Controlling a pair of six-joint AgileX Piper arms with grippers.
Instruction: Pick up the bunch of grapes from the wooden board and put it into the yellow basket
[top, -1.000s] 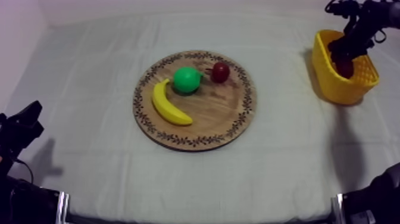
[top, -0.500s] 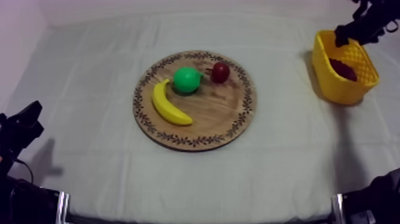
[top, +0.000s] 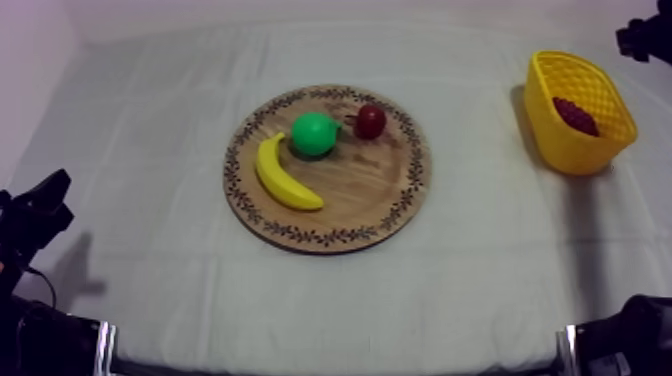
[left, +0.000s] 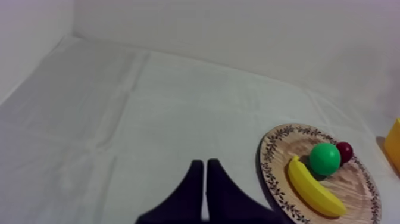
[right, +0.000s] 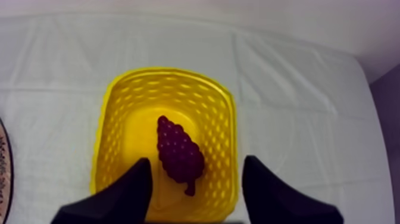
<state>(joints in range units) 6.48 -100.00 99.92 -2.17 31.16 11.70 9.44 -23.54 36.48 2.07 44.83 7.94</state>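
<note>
The dark purple bunch of grapes (top: 574, 113) lies inside the yellow basket (top: 560, 150) at the table's right. From the right wrist view the grapes (right: 178, 154) rest on the floor of the basket (right: 113, 125), below and to the left of my right gripper (right: 197, 164). That gripper hangs above and to the right of them, open, with nothing held. My right arm (top: 643, 38) shows at the far right edge, above and behind the basket. My left gripper (left: 205, 165) is shut on nothing and sits low at the left (top: 40, 205), far from the round wooden board (top: 370, 195).
On the board lie a banana (top: 285, 175), a green pear (top: 314, 133) and a small red fruit (top: 371, 121). The left wrist view has the board (left: 357, 179) with the banana (left: 315, 192) and pear (left: 325, 158) ahead to its right.
My right gripper has let go of the grapes in the basket and risen up and away to the right. The grapes stay in the basket. The left arm is still.
</note>
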